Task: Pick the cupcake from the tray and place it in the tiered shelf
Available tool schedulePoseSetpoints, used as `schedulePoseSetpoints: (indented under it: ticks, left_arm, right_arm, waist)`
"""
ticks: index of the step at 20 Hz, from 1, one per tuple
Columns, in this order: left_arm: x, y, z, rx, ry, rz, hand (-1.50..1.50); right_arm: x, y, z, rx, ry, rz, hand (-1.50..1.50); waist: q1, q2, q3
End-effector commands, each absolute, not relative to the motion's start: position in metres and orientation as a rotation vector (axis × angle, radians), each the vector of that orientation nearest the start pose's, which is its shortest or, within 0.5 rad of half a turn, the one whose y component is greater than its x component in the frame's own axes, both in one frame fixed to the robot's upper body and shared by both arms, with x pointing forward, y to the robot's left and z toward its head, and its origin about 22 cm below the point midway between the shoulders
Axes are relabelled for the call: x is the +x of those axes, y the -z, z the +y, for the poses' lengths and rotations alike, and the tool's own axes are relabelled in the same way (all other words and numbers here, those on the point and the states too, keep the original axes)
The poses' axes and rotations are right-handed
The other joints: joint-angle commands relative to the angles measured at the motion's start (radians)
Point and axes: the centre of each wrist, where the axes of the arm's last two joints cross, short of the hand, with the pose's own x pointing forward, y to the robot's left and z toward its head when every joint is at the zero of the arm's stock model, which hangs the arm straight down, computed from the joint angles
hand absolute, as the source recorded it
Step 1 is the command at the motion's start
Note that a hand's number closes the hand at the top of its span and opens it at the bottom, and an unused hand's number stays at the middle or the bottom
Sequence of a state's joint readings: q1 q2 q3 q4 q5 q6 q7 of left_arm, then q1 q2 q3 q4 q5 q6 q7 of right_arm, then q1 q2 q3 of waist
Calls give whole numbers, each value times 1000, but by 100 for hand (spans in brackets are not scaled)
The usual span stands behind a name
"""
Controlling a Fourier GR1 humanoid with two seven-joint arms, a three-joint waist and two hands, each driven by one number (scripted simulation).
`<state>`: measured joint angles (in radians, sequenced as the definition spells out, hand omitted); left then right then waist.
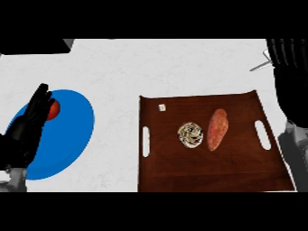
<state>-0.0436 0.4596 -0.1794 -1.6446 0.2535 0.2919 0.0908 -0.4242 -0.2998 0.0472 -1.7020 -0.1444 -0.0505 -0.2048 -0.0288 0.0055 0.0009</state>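
Near the desk's (149,67) left edge, the left hand (24,131) is resting with straight fingers over a blue plate (76,135) carrying a small red item (53,108). At the right edge, the right hand (301,90) is hanging with fingers extended, gripping nothing. The cupcake (191,135) is sitting untouched in the middle of the tray (203,176), just beside a sweet potato (217,129). The pick looks not yet begun; next, the right hand needs lowering over the cupcake and closing round it. No tiered shelf is clearly showing.
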Motion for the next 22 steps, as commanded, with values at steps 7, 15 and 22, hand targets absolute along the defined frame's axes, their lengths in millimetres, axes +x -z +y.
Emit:
schedulePoseSetpoints:
  ticks: [7,15,22]
  left_arm:
    - [221,3,306,225,-99,-1220,0]
    - [238,20,291,114,-72,-1124,0]
    - [234,26,300,98,-68,-1110,0]
  right_arm:
    - [243,-60,-364,-846,-161,-1534,150]
    - [149,-23,-304,-732,97,-1437,-150]
    - [125,-80,-276,-569,-120,-1396,-150]
  waist:
    - [-120,39,-26]
    - [-11,-8,-2]
    - [14,-6,-3]
